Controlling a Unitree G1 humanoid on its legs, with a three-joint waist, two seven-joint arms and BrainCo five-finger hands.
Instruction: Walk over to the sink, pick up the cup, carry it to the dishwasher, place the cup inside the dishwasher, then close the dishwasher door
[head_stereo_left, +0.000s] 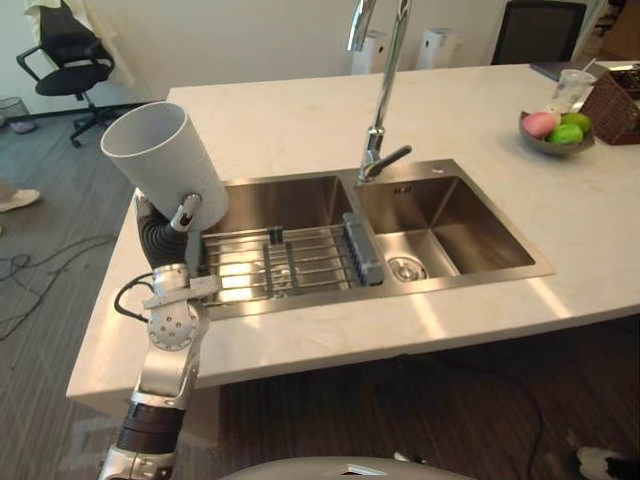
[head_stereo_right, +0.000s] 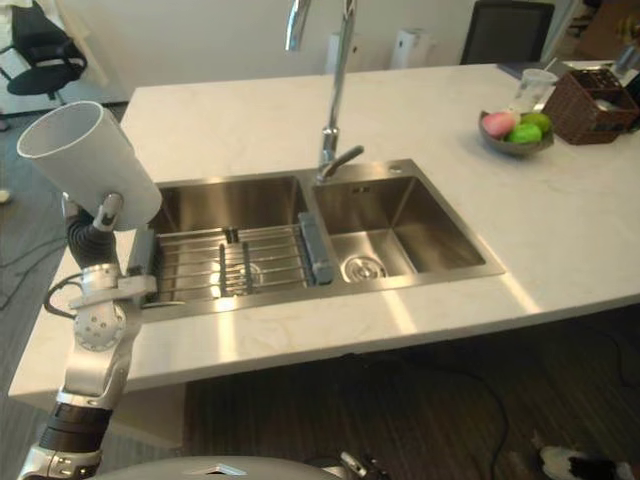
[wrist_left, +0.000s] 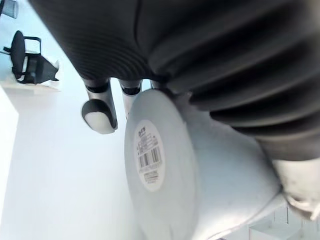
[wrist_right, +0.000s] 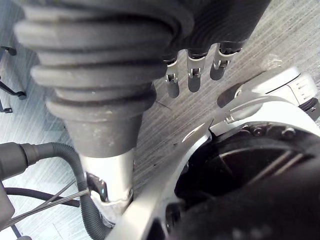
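The white cup (head_stereo_left: 165, 160) is clear of the sink (head_stereo_left: 470, 281), held tilted in the air above the counter's (head_stereo_left: 300, 120) left end. The left hand (head_stereo_left: 160, 238) is curled round its lower wall near the base, with the thumb on the near side. It looks light, stiff and smooth-walled with no handle, so slipping seems a likelier risk than crushing, and a wrap round the lower wall suits it. The right hand (wrist_right: 192, 80) hangs over the floor, fingers loose and holding nothing.
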